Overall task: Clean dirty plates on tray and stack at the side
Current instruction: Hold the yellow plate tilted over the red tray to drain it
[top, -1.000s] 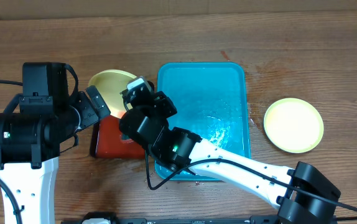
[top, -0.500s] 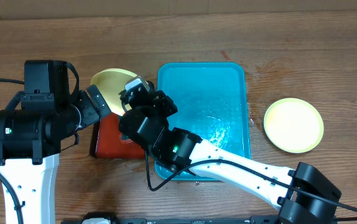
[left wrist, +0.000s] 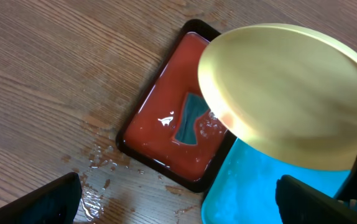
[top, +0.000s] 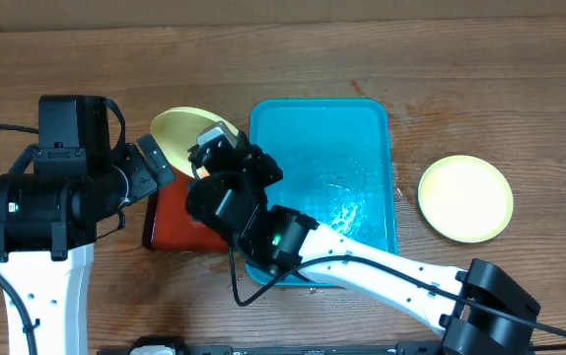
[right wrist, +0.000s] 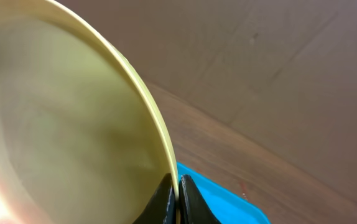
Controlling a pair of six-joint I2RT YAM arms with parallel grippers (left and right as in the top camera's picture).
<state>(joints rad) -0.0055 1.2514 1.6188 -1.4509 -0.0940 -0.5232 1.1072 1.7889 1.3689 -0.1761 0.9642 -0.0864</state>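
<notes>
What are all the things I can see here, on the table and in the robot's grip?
Held plate: one, pale yellow-green, raised over where the two trays meet.
Resting plate: one, pale yellow-green, on the table to the right of the turquoise tray.
Turquoise tray: one, turquoise blue, in the middle of the table, wet-looking, with no plate on it.
Red tray: one, red with a black rim, just left of the turquoise tray.
Teal piece: one, lying in the red tray; I cannot tell what it is.
Water drops: several, clear, on the table beside the red tray.
Table: one, brown wood grain.
Right gripper: black, shut on the held plate's rim.
Left gripper: black, open, empty, above the red tray.
</notes>
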